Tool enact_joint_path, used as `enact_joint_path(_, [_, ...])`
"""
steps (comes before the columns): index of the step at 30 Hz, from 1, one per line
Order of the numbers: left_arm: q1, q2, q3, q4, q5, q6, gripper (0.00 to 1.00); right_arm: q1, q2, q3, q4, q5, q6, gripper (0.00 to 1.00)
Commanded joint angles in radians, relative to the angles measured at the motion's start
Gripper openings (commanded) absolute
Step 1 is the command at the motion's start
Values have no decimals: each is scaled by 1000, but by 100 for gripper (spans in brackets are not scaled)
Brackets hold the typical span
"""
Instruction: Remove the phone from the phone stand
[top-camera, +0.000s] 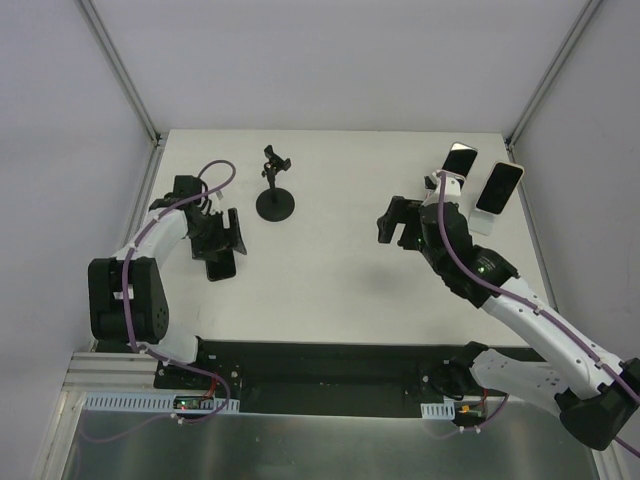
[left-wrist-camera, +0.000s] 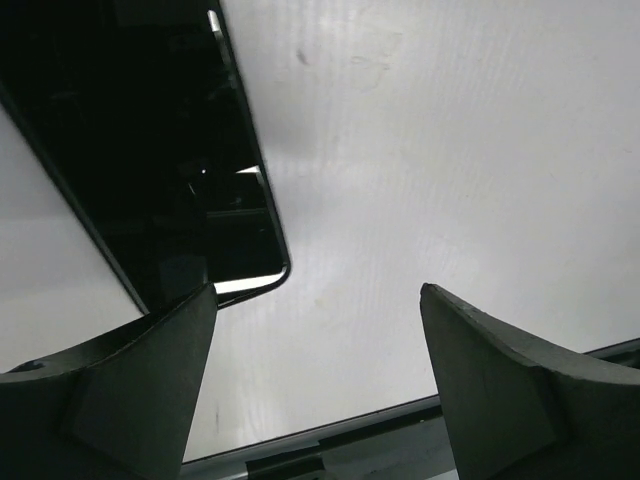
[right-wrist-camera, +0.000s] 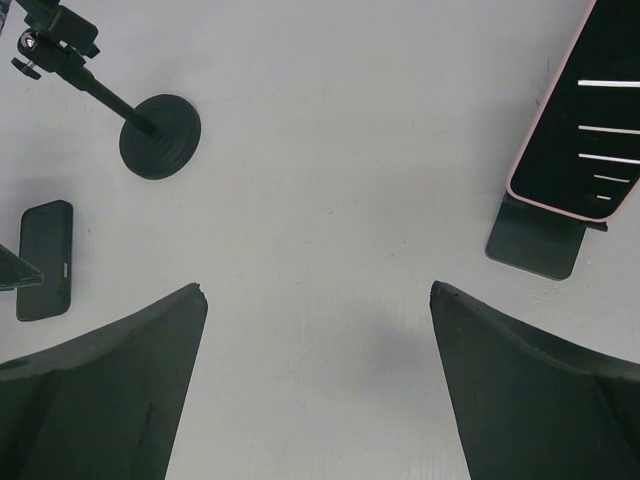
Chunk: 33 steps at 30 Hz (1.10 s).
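Observation:
A black phone (top-camera: 221, 266) lies flat on the white table, apart from the black stand (top-camera: 275, 205), whose clamp (top-camera: 275, 160) is empty. My left gripper (top-camera: 224, 242) is open just above the phone's far end. In the left wrist view the phone (left-wrist-camera: 150, 150) fills the upper left, its corner beside the left finger (left-wrist-camera: 150, 380), and the left gripper (left-wrist-camera: 318, 292) holds nothing. My right gripper (top-camera: 397, 231) is open and empty over the table's middle right. The right wrist view shows the stand (right-wrist-camera: 158, 135), the phone (right-wrist-camera: 45, 260) and the right gripper (right-wrist-camera: 318, 290).
Two more phones lean on small stands at the back right: a dark one (top-camera: 459, 160) and a pink-edged one (top-camera: 499, 186), also in the right wrist view (right-wrist-camera: 585, 130) on its grey stand (right-wrist-camera: 538, 246). White walls enclose the table on three sides.

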Motion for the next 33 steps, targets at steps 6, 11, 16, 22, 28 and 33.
enact_joint_path(6, [-152, 40, -10, 184, 9, -152, 86, -6, -8, 16, 54, -18, 34, 97])
enact_joint_path(11, [-154, 70, -13, 221, -2, -167, 86, -6, -34, -7, 54, 5, 40, 97])
enact_joint_path(16, [-198, 57, 4, 285, 1, -175, 90, -6, -40, -15, 54, 27, 38, 97])
enact_joint_path(22, [-212, 76, 7, 423, 18, -251, 91, -6, -33, -9, 57, 27, 38, 97])
enact_joint_path(28, [-225, 177, 73, 512, 58, -303, 91, -6, -40, -13, 54, 39, 40, 97])
enact_joint_path(33, [-231, 248, 108, 589, 66, -386, 88, -6, -62, -18, 41, 60, 43, 97])
